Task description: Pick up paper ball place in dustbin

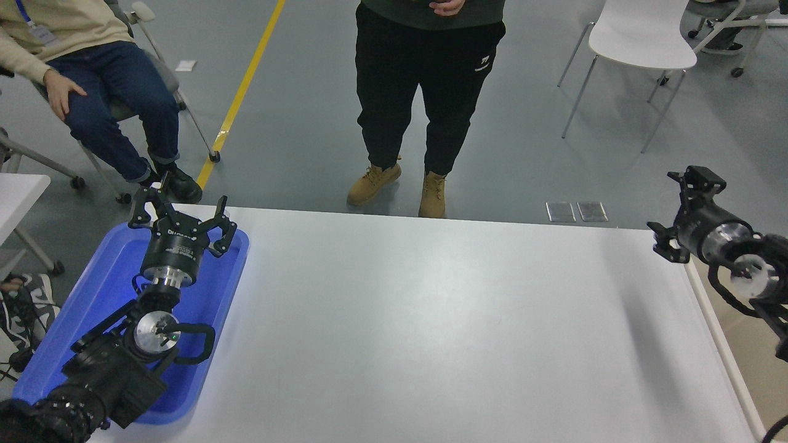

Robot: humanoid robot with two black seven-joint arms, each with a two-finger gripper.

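No paper ball shows anywhere in the head view. The dustbin (721,357) stands off the table's right edge; only its pale rim and a strip of tan inside show, partly behind my right arm. My right gripper (677,211) is open and empty, raised over the table's far right corner next to the dustbin's rim, pointing left and away. My left gripper (180,212) is open and empty, parked over the blue tray at the lower left.
A blue shallow tray (92,295) lies under the left arm on the white table (418,326). A person in black trousers (425,92) stands at the far edge. Another person (104,92) sits at the top left. A white chair (640,43) stands at the top right.
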